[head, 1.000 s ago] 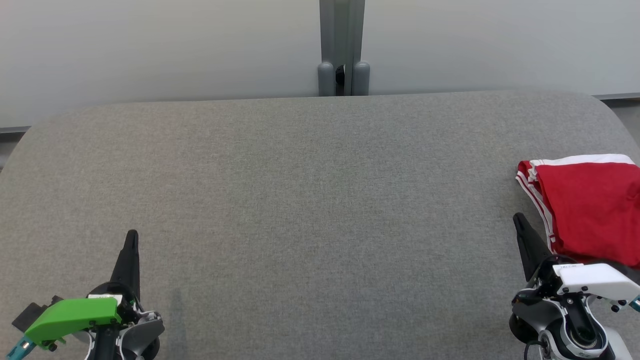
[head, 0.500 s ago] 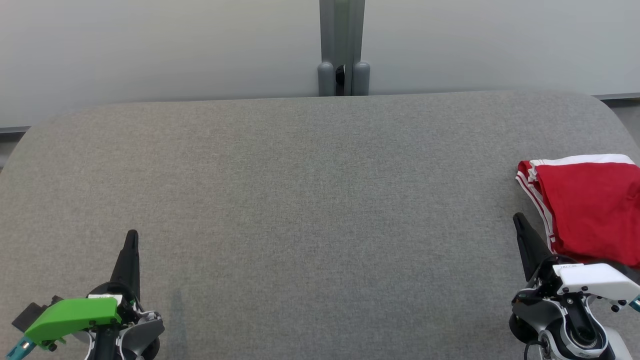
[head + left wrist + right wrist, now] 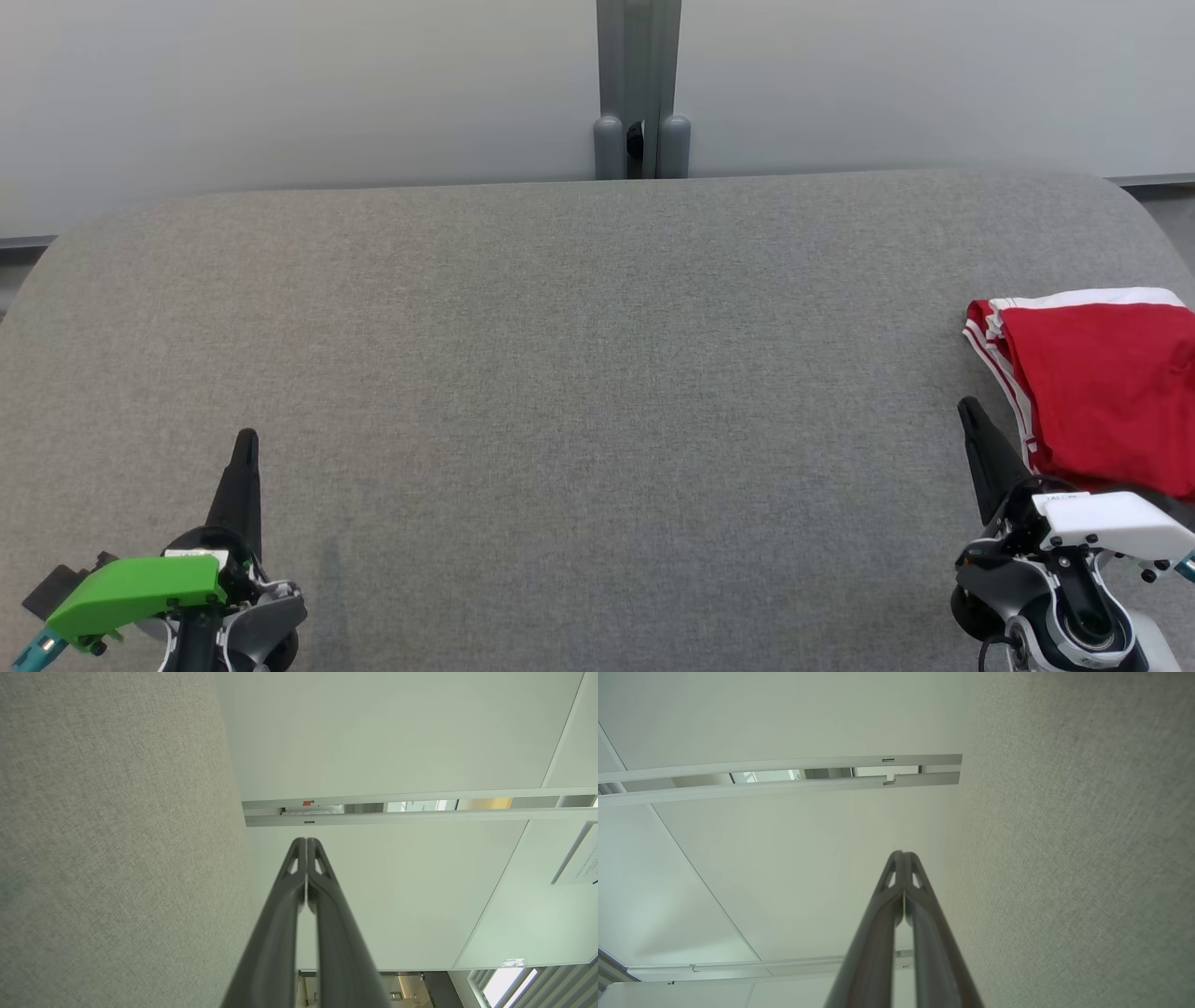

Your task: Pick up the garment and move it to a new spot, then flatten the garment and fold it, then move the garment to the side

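Garment point(image 3: 1111, 392): red with white stripes along its edge, folded into a flat packet at the table's right margin and cut off by the right edge of the head view. It lies on the surface with nothing gripping it.

Nearest: left gripper point(image 3: 246, 439) at lower left, green housing behind it. Fingers pressed together to one dark point, holding nothing. Right gripper point(image 3: 968, 406) at lower right, white housing. Fingers likewise closed tip to tip, empty. Its tip sits just beside the garment's striped near-left edge; contact cannot be told.

Middle: table point(image 3: 597, 355), grey woven covering, rounded far corners.

Far: pale wall panels point(image 3: 280, 84), with a grey post point(image 3: 639, 84) standing at centre behind the table's far edge.
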Controlling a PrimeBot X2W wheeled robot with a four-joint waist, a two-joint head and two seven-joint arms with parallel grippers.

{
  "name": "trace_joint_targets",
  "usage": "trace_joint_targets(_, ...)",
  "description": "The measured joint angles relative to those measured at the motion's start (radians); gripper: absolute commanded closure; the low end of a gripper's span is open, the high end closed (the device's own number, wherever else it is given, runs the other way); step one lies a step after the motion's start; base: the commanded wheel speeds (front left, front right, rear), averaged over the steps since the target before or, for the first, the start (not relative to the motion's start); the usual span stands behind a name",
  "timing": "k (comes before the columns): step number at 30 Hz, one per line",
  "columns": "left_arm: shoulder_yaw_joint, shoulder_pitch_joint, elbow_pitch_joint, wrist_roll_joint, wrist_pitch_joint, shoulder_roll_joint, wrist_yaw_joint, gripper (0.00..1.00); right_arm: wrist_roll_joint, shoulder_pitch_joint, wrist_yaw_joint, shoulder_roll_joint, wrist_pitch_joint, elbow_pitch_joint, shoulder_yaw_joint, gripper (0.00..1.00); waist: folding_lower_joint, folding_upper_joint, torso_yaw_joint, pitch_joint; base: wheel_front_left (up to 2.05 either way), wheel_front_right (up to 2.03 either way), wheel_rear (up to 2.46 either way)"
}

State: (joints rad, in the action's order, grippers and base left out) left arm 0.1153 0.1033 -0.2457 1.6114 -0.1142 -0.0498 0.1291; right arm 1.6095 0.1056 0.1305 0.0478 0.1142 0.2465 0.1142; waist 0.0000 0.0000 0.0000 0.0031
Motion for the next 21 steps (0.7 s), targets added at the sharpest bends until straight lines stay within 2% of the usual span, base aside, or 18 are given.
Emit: trace_joint_targets(21, 0.0, 0.0, 0.0, 0.0, 0.0, 0.0, 0.0, 1.0, 0.0, 0.0, 0.0, 0.0, 0.0, 0.0, 0.0, 1.0, 0.0, 0.0, 0.0, 0.0, 0.0, 0.0, 0.0)
